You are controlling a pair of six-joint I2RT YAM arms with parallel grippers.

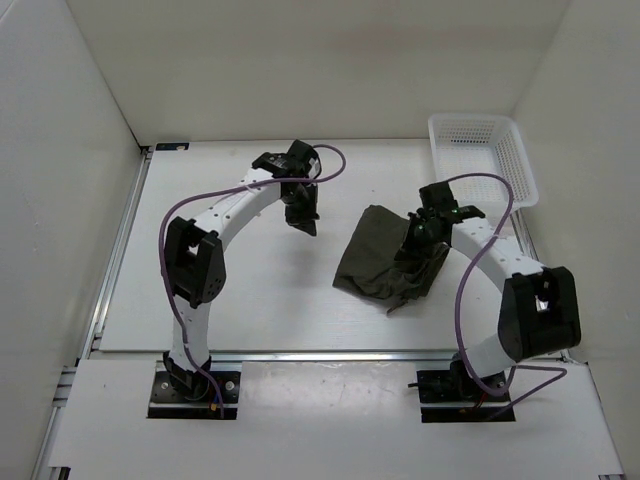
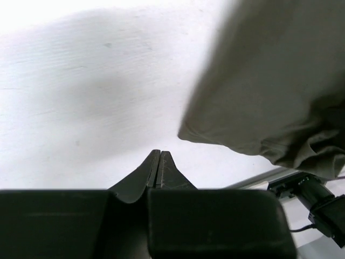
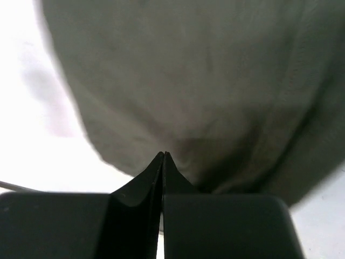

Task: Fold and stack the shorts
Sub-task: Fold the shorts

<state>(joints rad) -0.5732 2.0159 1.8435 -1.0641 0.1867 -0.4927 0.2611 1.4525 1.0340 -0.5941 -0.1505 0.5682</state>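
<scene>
The dark olive-green shorts (image 1: 385, 260) lie in a rumpled, folded heap on the white table, right of centre. My right gripper (image 1: 415, 238) is over the heap's upper right part. In the right wrist view its jaws are shut (image 3: 163, 156), tips against the shorts (image 3: 205, 86), with a small dimple in the cloth beside them. I see no cloth between the fingers. My left gripper (image 1: 304, 222) is shut and empty, above bare table to the left of the shorts. The left wrist view shows its closed tips (image 2: 159, 154) and the shorts' edge (image 2: 269, 91) to the right.
A white plastic mesh basket (image 1: 480, 155) stands at the back right corner, behind the right arm. White walls close in the table on the left, back and right. The right arm's base and cable (image 2: 318, 202) show at the table's near edge.
</scene>
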